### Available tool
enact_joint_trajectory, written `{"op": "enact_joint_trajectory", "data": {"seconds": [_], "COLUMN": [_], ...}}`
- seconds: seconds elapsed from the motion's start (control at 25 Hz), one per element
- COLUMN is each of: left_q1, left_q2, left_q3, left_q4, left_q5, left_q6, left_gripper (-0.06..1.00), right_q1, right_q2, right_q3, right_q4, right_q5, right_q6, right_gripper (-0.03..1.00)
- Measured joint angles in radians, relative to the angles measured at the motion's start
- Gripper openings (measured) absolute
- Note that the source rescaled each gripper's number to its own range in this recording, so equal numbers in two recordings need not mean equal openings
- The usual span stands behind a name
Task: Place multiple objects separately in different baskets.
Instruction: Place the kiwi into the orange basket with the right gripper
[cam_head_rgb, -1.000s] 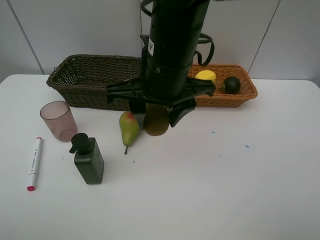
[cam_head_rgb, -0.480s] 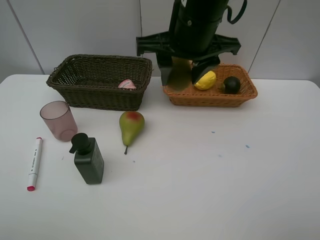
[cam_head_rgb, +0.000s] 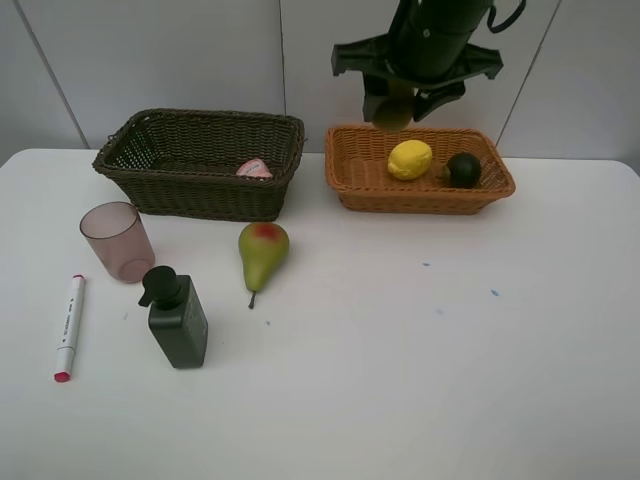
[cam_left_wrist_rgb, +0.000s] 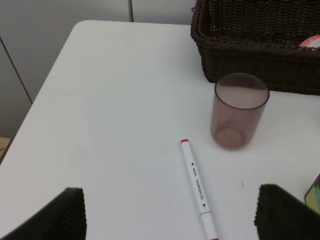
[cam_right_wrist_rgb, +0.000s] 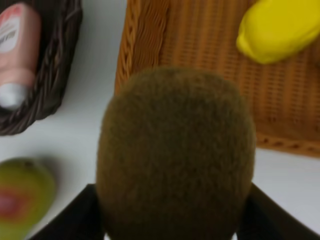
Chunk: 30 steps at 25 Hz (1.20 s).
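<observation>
you have the fuzzy brown kiwi (cam_right_wrist_rgb: 175, 155) clamped in the right gripper (cam_head_rgb: 402, 100), up in the air over the end of the orange-tan basket (cam_head_rgb: 430, 200) nearer the dark brown basket (cam_head_rgb: 200, 195). your yellow lemon (cam_head_rgb: 410, 159) and the dark green round fruit (cam_head_rgb: 462, 168) lie near each other in the shallow orange-tan one. the pink bottle (cam_head_rgb: 254, 169) lies in the deeper dark one. on the table in front of it you'll find the green-red pear (cam_head_rgb: 262, 250) on its side, the translucent mauve cup (cam_head_rgb: 117, 241) and the dark pump bottle (cam_head_rgb: 178, 318) upright, and the white red-tipped marker (cam_head_rgb: 69, 326) lying flat.
</observation>
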Motion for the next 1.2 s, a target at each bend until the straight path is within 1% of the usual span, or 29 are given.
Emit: {"op": "enact_joint_trajectory", "data": {"seconds": [0.28, 0.44, 0.56, 0.8, 1.0, 1.2], "left_q1": [0.0, 0.0, 0.0, 0.0, 0.0, 0.0], "left_q2": [0.0, 0.0, 0.0, 0.0, 0.0, 0.0], "left_q3": [0.0, 0.0, 0.0, 0.0, 0.0, 0.0], "left_q4": [0.0, 0.0, 0.0, 0.0, 0.0, 0.0], "left_q5": [0.0, 0.0, 0.0, 0.0, 0.0, 0.0], "left_q6": [0.0, 0.0, 0.0, 0.0, 0.0, 0.0], "left_gripper": [0.89, 0.89, 0.89, 0.89, 0.89, 0.89], "right_q1": [-0.08, -0.096, -0.104, -0.114, -0.129, -0.129], "right_q2": [0.115, 0.183, 0.234, 0.352, 0.416, 0.42], "right_q3": [0.0, 0.0, -0.019, -0.068, -0.096, -0.098], "right_q4": [-0.003, -0.022, -0.022, -0.022, -0.023, -0.023], "right_q5": [-0.209, -0.323, -0.38, -0.445, -0.444, -0.446], "right_q6": [-0.063, -0.073, -0.075, -0.075, -0.075, -0.075], "right_gripper": [0.36, 0.36, 0.36, 0.36, 0.36, 0.36]}}
